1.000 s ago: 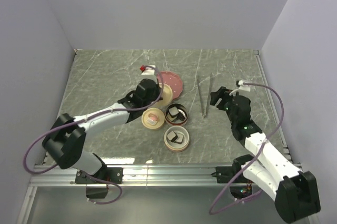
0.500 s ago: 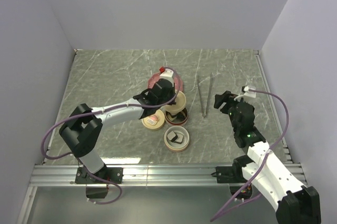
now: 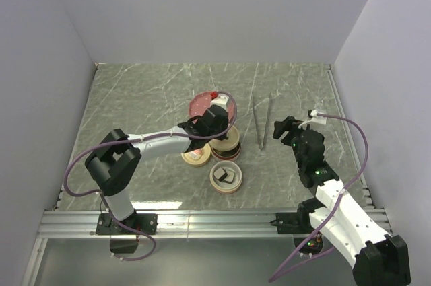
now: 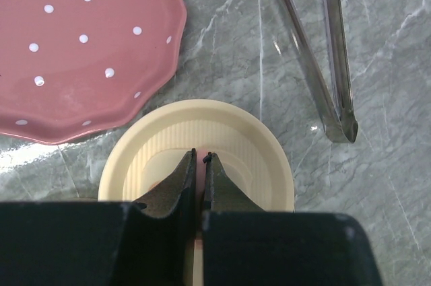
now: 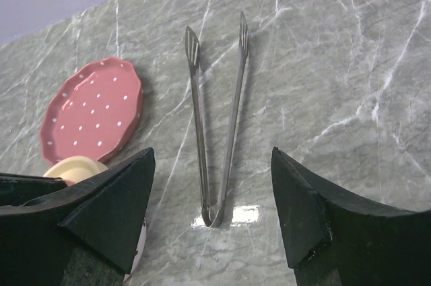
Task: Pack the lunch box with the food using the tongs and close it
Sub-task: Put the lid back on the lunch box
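Observation:
My left gripper (image 4: 200,156) is shut on the pink knob of a round cream lid (image 4: 256,145). From above, that lid (image 3: 231,136) sits over a round lunch box tier next to the pink dotted plate (image 3: 201,103). Whether the lid rests on the tier or hovers, I cannot tell. An open cream-white tier (image 3: 227,188) nearer the arms holds black and white food (image 3: 227,176). The silvery tongs (image 3: 262,122) lie flat on the table, joined end towards me. My right gripper (image 5: 212,155) stands open just short of the tongs (image 5: 217,124), touching nothing.
A second cream lid (image 3: 195,157) lies left of the open tier, partly under my left arm. The pink plate (image 4: 81,44) is bare. White walls close in the marble table (image 3: 135,97) on three sides, and a metal rail runs along the near edge.
My left arm has swung right, carrying the cream lid from beside the plate to over the tier next to the tongs. The right gripper has drawn back slightly, still open.

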### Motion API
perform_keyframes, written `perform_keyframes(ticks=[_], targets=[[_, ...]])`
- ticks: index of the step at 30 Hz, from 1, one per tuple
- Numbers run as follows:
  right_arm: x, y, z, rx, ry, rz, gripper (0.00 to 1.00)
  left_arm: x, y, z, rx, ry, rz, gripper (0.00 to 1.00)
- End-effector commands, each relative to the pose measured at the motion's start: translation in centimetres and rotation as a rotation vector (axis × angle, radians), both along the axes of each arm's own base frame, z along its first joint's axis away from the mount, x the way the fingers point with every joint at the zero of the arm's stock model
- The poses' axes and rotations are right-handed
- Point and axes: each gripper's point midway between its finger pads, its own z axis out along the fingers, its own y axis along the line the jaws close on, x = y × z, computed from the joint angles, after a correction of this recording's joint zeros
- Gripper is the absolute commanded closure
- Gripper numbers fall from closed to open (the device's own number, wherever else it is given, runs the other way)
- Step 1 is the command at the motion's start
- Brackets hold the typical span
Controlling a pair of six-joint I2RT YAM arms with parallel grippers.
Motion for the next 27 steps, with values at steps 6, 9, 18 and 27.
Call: perform_keyframes(ticks=[6,9,18,27], targets=[[0.4,-0.2,1.0,0.015,-0.041,-0.018,0.23,-1.1,-1.3,0.4,-0.029,0.012,-0.017,1.0],[0.4,-0.2,0.9,0.014,-0.038,-0.018,0.23,-1.5,-1.4,-0.1,-0.022,0.019,-0.015,1.0],[0.3,-0.2,0.8,0.017,-0.042,-0.012,0.23,-2.6,-0.3,-0.9,-0.009,0.026,0.025,1.0],[0.2,-0.1,0.8,0.02,-0.046,-0.009,0.23,-3.2,0.2,-1.6,-0.002,0.032,0.042,1.0]])
